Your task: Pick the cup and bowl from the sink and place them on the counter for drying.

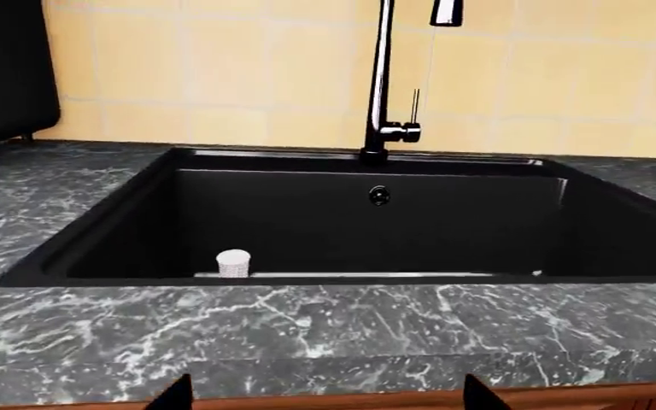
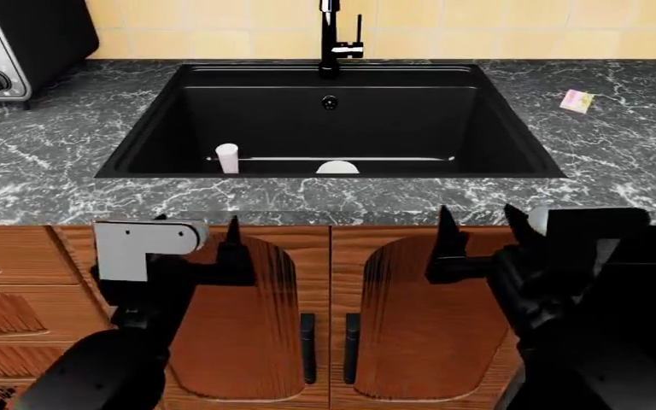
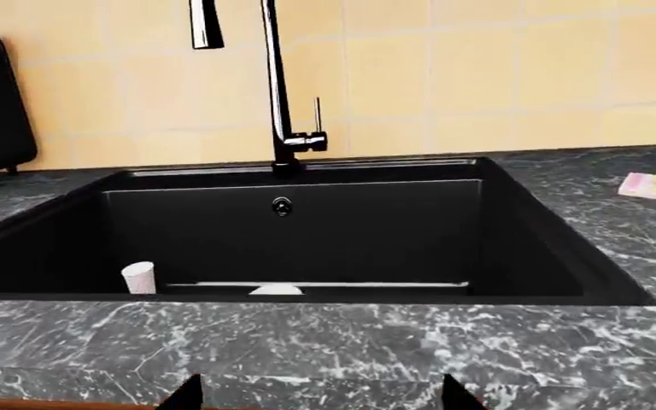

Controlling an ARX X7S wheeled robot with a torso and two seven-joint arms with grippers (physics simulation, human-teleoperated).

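The matte black sink [image 2: 419, 120] is set into the dark veined counter [image 2: 55, 162]. A small pale cup [image 2: 228, 158] stands upright at the basin's near left, also seen in the wrist views as the cup [image 1: 233, 263] and cup [image 3: 139, 278]. To its right only the top of the white bowl [image 2: 337, 167] shows above the sink's front rim, likewise the bowl [image 3: 276, 290]. My left gripper [image 2: 197, 224] and right gripper [image 2: 477, 218] hang open and hold nothing, in front of the cabinet doors below the counter edge. Dark fingertips [image 1: 185, 389] and fingertips [image 3: 456, 391] stand wide apart.
A tall black faucet [image 2: 328, 38] rises behind the basin. A pink-and-yellow sponge [image 2: 576, 100] lies on the counter at the right. A toaster oven [image 2: 9, 43] sits at the back left. Wooden cabinet doors [image 2: 328, 325] are below.
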